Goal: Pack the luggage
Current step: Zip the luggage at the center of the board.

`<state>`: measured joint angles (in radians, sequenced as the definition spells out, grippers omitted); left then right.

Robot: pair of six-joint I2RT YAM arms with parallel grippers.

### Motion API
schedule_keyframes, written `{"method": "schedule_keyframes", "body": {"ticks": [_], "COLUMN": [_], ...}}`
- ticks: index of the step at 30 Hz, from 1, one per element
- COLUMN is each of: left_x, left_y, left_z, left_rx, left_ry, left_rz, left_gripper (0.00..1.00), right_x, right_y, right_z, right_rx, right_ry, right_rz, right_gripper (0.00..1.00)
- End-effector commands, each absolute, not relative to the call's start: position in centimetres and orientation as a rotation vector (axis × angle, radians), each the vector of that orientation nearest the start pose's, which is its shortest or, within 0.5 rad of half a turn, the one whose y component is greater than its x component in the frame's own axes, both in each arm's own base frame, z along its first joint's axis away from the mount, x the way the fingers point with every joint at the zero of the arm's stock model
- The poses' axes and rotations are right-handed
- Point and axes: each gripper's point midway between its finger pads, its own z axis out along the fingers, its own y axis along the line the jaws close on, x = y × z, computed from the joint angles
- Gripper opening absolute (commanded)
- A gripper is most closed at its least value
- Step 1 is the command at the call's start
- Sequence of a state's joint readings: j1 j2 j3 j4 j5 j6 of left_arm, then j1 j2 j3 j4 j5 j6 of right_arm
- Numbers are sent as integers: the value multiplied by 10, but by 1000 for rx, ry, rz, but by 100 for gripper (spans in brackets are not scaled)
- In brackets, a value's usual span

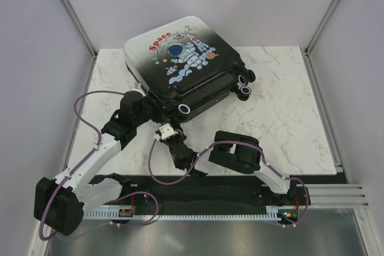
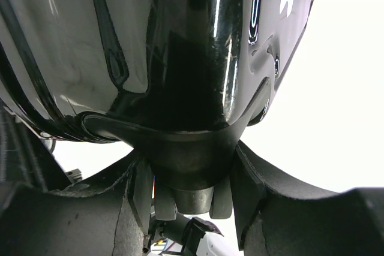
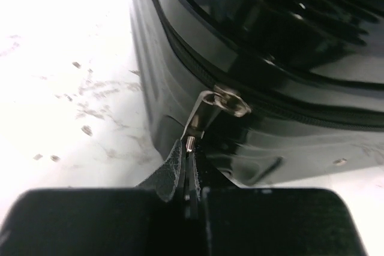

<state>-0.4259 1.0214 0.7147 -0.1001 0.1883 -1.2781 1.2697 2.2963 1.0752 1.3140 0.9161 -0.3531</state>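
The luggage (image 1: 183,64) lies closed, upper centre on the white marbled tabletop (image 1: 282,118), between pale walls (image 1: 30,58) with metal posts (image 1: 72,13). The left jaws grip its wheel mount (image 2: 192,160); the right jaws pinch its zipper pull (image 3: 201,115).

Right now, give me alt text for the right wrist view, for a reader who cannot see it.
The right gripper, shut, pinches the tip of the metal zipper pull on a glossy black suitcase. The zipper track runs along the shell's side; the white marble table shows at left.
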Motion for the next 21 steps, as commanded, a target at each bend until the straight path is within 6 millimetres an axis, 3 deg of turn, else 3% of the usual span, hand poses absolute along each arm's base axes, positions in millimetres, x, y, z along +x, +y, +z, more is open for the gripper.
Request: {"method": "schedule_keyframes", "body": {"ticks": [1, 8, 21], "left_x": [283, 289, 297], "left_y": [-230, -219, -211], "left_z": [360, 361, 349], "left_rx": [-462, -486, -536], "left_ry": [1636, 1625, 1634], "left_rz": [-1556, -1478, -1406], "left_gripper": [2, 2, 2], "right_x": [291, 292, 304], "right_y": [411, 365, 313], "right_z": [173, 166, 164], "right_rx": [-70, 3, 81], "right_ry": [1268, 1339, 1370], "right_rz": [271, 172, 108], "right_gripper": [0, 0, 0]}}
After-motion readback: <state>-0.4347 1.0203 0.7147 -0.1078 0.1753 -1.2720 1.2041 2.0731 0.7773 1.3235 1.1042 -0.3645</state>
